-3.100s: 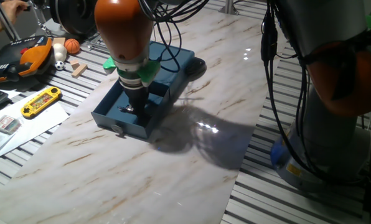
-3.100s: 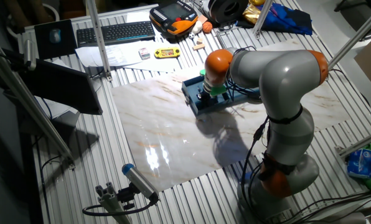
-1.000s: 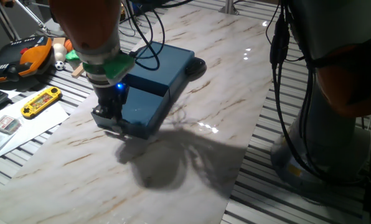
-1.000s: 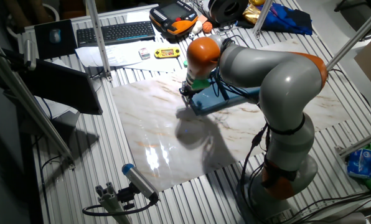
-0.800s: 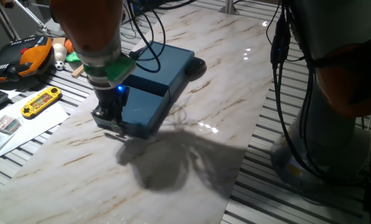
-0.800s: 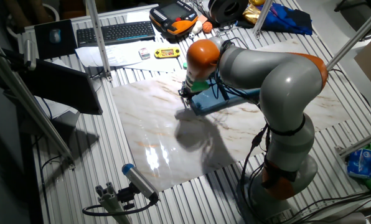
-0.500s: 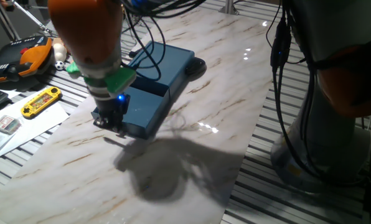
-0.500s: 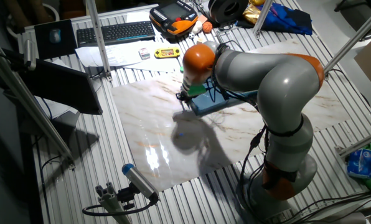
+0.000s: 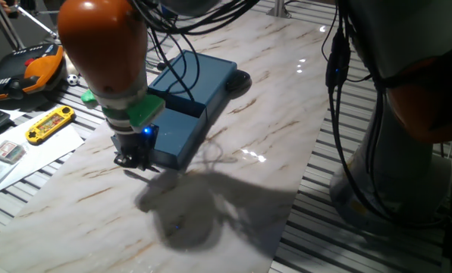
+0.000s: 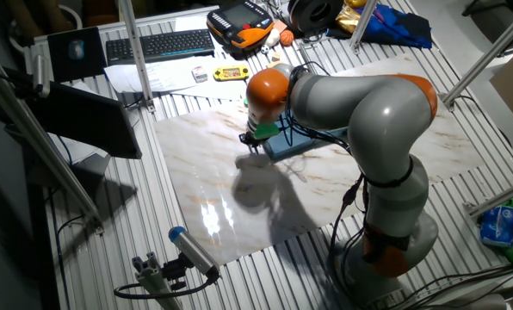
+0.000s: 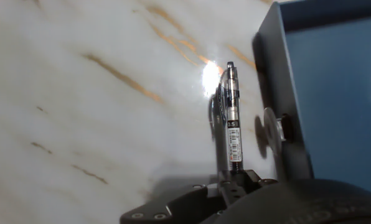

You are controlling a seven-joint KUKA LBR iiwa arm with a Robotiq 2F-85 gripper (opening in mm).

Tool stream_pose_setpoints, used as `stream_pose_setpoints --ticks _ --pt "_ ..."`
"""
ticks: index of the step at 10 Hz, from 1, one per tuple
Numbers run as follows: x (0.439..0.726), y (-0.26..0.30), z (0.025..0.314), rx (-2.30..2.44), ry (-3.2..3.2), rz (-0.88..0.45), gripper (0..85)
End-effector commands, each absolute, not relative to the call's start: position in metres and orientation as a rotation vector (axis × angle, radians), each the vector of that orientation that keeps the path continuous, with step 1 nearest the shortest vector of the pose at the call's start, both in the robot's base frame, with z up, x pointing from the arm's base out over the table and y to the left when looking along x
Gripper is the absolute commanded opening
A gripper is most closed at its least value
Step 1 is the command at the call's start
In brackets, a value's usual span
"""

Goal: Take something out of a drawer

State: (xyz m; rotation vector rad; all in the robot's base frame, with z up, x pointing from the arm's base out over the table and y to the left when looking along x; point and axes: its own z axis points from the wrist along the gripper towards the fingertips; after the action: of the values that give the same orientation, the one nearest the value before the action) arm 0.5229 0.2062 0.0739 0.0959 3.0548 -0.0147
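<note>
My gripper (image 9: 135,158) is shut on the something, a slim dark grey pen (image 11: 232,115) with a barcode label. It holds the pen just above the marble top, outside the drawer's front. The drawer (image 9: 177,133) is pulled out of the dark blue box (image 9: 207,74). Its round knob (image 11: 270,134) is right of the pen in the hand view, and the part of its inside (image 11: 338,93) that shows is bare. In the other fixed view the gripper (image 10: 252,139) hangs at the left end of the drawer (image 10: 284,147). The fingers (image 11: 230,182) clamp the pen's near end.
A yellow handheld game (image 9: 50,123) and papers lie left of the marble slab (image 9: 233,189). An orange and black device (image 9: 29,72) and small balls lie beyond them. A black round thing (image 9: 241,78) sits by the box. A keyboard (image 10: 157,43) lies far back.
My gripper rose out of the drawer with the pen and moved past the drawer's front onto the marble side. The drawer has stayed open.
</note>
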Motion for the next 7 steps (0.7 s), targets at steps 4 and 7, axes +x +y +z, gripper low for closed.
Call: stream_pose_setpoints --ticks 4,7 --pt "0.522 0.211 0.061 0.118 3.035 0.014 0.0" --pt "0.521 0.212 0.059 0.164 3.007 0.023 17.0"
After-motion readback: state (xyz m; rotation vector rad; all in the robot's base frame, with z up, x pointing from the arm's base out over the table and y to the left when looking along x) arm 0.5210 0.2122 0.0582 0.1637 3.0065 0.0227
